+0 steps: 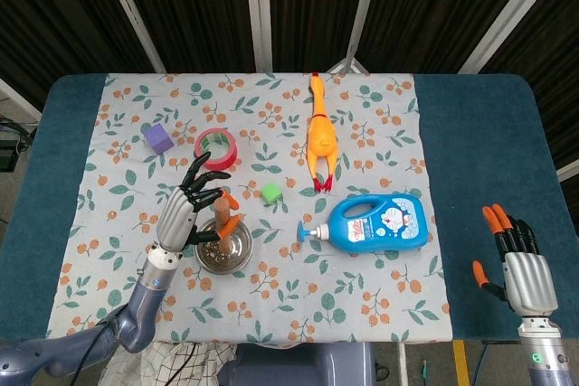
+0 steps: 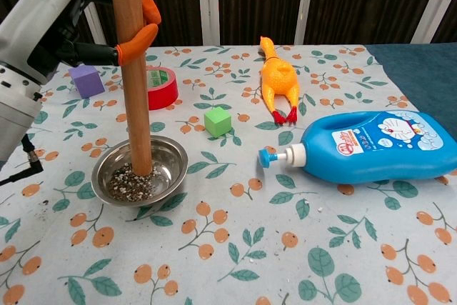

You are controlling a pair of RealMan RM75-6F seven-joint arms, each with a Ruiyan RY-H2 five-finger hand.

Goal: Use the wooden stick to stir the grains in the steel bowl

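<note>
My left hand [image 1: 185, 212] [image 2: 53, 16] grips a thick wooden stick [image 2: 133, 69] [image 1: 222, 223] near its top and holds it upright. The stick's lower end stands in the grains [image 2: 128, 182] inside the steel bowl [image 2: 175, 163] [image 1: 242, 247], which sits on the floral cloth at the front left. My right hand [image 1: 518, 264] hovers above the table's right front edge, fingers apart and holding nothing; the chest view does not show it.
Behind the bowl lie a red tape roll [image 1: 216, 148], a purple cube [image 1: 157, 138] and a green cube [image 2: 218, 121]. A rubber chicken [image 2: 278, 83] lies at centre back, and a blue detergent bottle [image 2: 371, 145] lies on its side to the right.
</note>
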